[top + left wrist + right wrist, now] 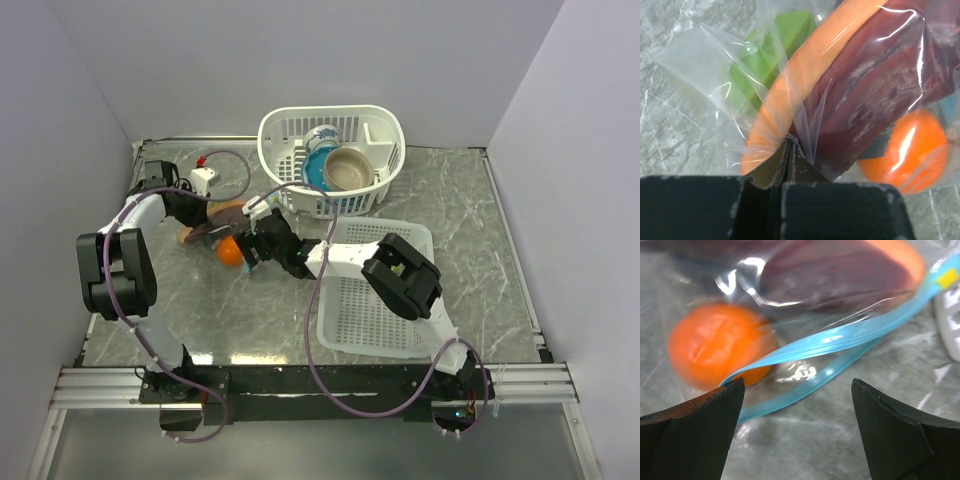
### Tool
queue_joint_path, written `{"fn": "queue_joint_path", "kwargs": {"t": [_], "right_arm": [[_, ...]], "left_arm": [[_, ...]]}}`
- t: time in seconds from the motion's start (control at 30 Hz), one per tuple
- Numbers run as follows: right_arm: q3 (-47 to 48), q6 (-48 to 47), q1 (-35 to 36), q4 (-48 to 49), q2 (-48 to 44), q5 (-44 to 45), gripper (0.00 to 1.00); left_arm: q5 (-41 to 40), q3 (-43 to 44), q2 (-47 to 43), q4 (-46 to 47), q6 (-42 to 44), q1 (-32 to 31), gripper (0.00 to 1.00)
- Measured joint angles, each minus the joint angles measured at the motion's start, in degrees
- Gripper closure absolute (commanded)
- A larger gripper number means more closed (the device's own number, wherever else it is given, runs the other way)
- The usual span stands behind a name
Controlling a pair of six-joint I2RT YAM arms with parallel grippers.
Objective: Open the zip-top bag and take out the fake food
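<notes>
The clear zip-top bag lies on the marble table at the back left. In the left wrist view the bag holds a green fruit, a long orange piece, a dark purple aubergine and an orange ball. My left gripper is shut on a fold of the bag's plastic at its closed end. My right gripper is open just in front of the bag's mouth. The teal zip strip is parted into two bands. The orange ball sits just inside, by my right gripper.
A white basket with a blue bowl and a tan bowl stands behind the bag. A flat white mesh tray lies to the right, under the right arm. Grey walls close in the table on three sides.
</notes>
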Motion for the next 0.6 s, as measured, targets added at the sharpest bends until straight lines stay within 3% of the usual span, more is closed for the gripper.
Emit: {"fn": "queue_joint_path", "kwargs": {"t": [0.23, 0.6], "right_arm": [[0.2, 0.1, 0.7, -0.6, 0.1, -7.6, 0.0], [9.3, 0.5, 4.2, -2.7, 4.7, -15.1, 0.0]], "left_arm": [[0.7, 3.1, 3.0, -1.0, 0.4, 0.0, 0.98], [1.0, 3.7, 4.2, -2.0, 0.3, -1.3, 0.97]]}}
